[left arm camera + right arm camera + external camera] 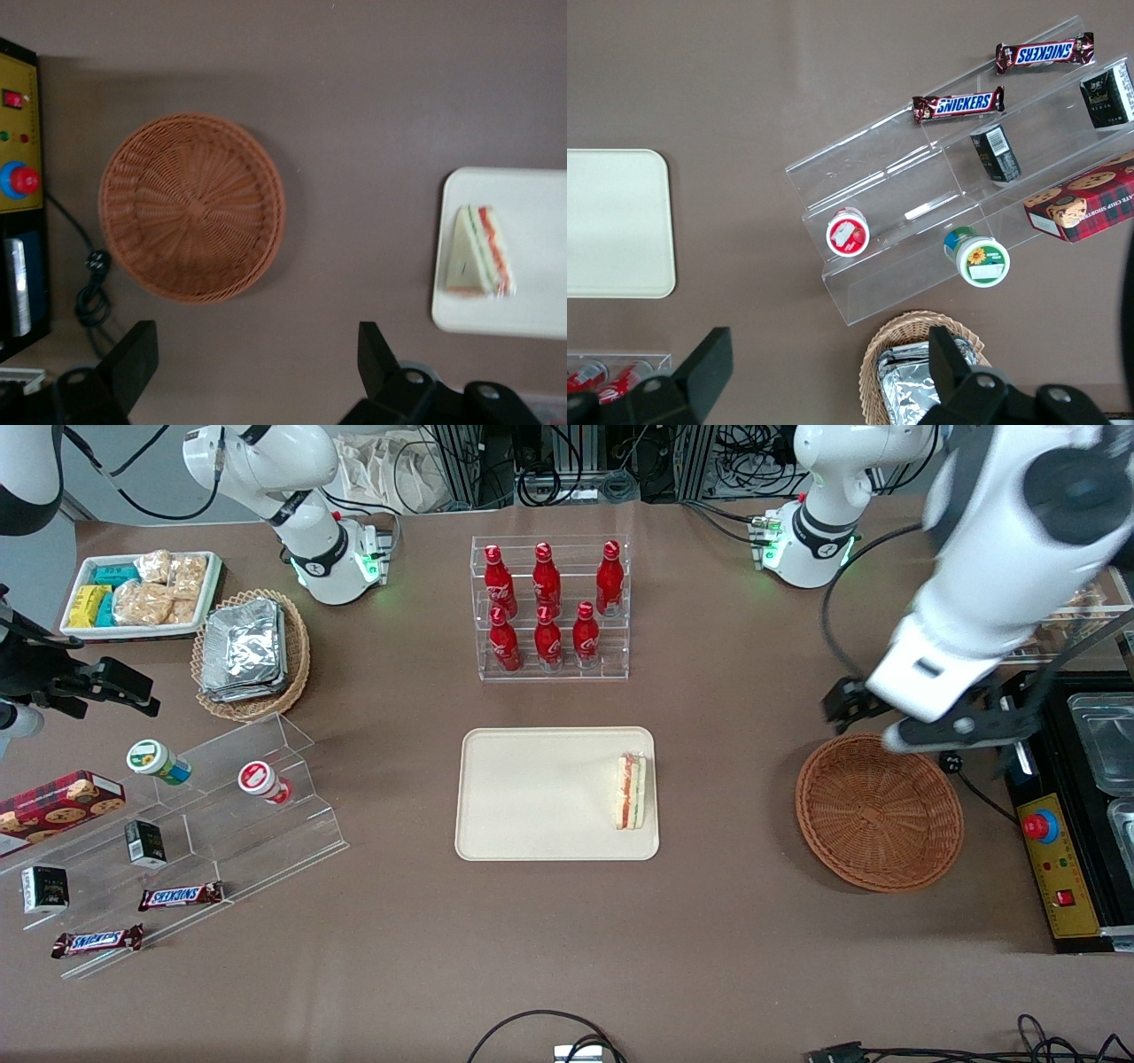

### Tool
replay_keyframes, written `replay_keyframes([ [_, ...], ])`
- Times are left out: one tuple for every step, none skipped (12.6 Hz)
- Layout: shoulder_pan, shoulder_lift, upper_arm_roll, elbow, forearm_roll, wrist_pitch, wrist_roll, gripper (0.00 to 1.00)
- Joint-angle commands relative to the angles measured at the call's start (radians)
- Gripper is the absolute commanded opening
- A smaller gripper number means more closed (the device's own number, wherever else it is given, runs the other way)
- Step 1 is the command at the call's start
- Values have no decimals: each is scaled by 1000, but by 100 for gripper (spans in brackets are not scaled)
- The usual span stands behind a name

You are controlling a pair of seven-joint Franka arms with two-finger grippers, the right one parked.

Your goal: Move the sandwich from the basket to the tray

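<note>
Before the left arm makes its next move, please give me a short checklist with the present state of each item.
1. Triangular white-bread sandwich lies on the cream-beige rectangular tray: ok.
2. Sandwich is fully inside the tray rim, near the edge toward the working arm's end: ok.
3. Round reddish-brown wicker basket holds nothing: ok.
4. Left gripper has its fingers open and holds nothing: ok.
5. Gripper is above the table beside the basket, touching neither basket nor sandwich: ok.
</note>
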Motion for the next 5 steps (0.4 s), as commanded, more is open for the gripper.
replay_keyframes([
  [100, -99, -4, -45, -69, -73, 160, 100],
  [65, -101, 55, -29, -69, -109, 164, 100],
  [-68, -103, 191, -25, -69, -136, 164, 100],
  [-159, -110, 308, -26, -81, -143, 165, 100],
  [-169, -116, 327, -26, -114, -155, 170, 100],
])
